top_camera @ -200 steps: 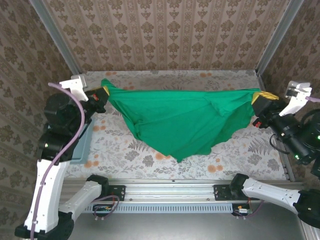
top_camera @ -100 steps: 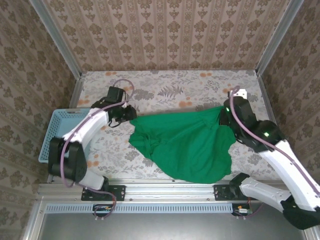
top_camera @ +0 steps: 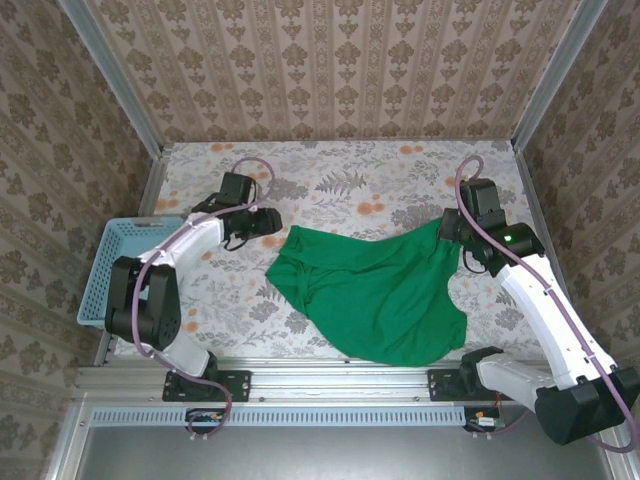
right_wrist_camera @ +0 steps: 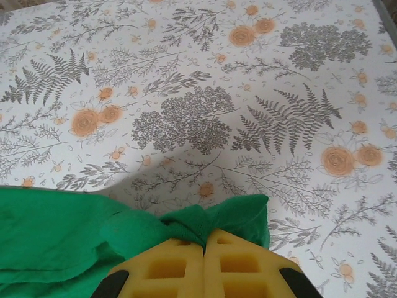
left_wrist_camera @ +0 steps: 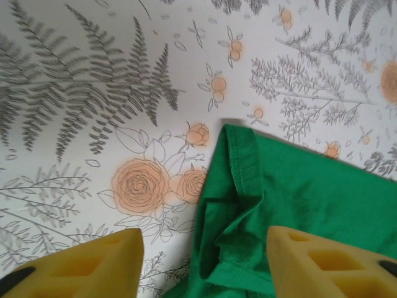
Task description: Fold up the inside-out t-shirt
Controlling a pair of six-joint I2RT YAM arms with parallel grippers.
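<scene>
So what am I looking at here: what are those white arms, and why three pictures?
Two robot arms are bolted at the near edge of the table. One picture looks down from above; the other two come from a camera on each wrist, so the yellow pads are the arms' own fingers. On the flowered top lies a crumpled green t-shirt, with a light-blue basket at the left side. The right gripper is shut on a bunch of the shirt. The left gripper is open by the shirt's other end, holding nothing.
</scene>
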